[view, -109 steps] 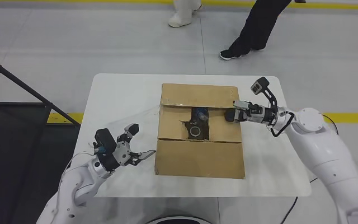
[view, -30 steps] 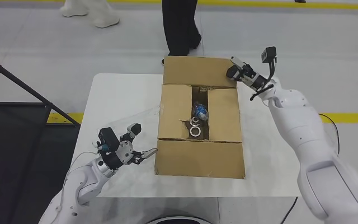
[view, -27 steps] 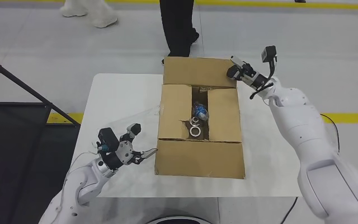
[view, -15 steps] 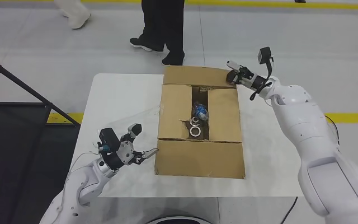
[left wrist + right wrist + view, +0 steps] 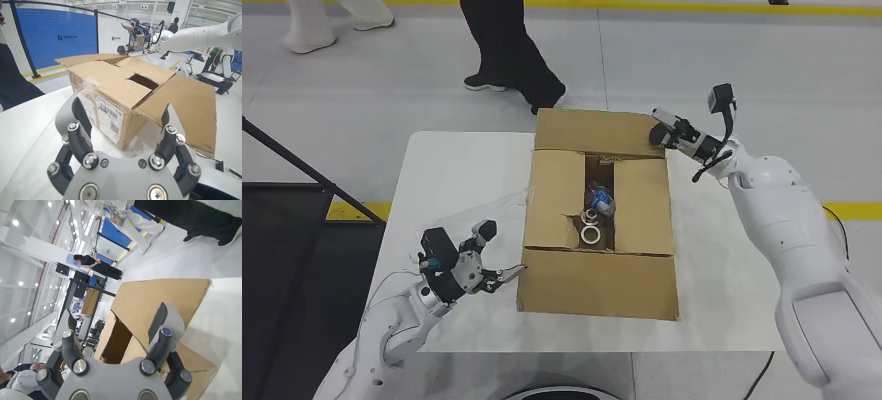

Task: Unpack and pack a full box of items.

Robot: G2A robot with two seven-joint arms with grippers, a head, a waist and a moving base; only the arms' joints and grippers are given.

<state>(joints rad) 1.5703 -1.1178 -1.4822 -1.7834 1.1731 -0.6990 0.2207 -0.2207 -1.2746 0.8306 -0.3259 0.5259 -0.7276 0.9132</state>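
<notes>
A brown cardboard box (image 5: pixel 642 215) stands in the middle of the white table (image 5: pixel 447 170). Its far flap (image 5: pixel 592 130) is folded outward and its near flap (image 5: pixel 597 285) lies flat. Between the two side flaps a gap shows a bottle and round tins (image 5: pixel 592 215). My right gripper (image 5: pixel 657 128) is open at the far flap's right corner, its fingers (image 5: pixel 160 317) spread over the cardboard (image 5: pixel 143 298). My left gripper (image 5: pixel 499 252) is open and empty just off the box's near left corner (image 5: pixel 122 144), level with the labelled side; its own view shows the fingertips (image 5: pixel 77 102) wide apart.
A strip of clear tape (image 5: pixel 88 85) hangs loose from the box's left edge. Bare table lies left of the box and a narrower strip to its right (image 5: pixel 722 260). A black barrier (image 5: pixel 282 160) stands left of the table. A person walks on the floor beyond.
The right gripper went from the box top to the far right corner, and the far flap now lies opened outward. In the last second it was still moving. The left arm has hardly moved.
</notes>
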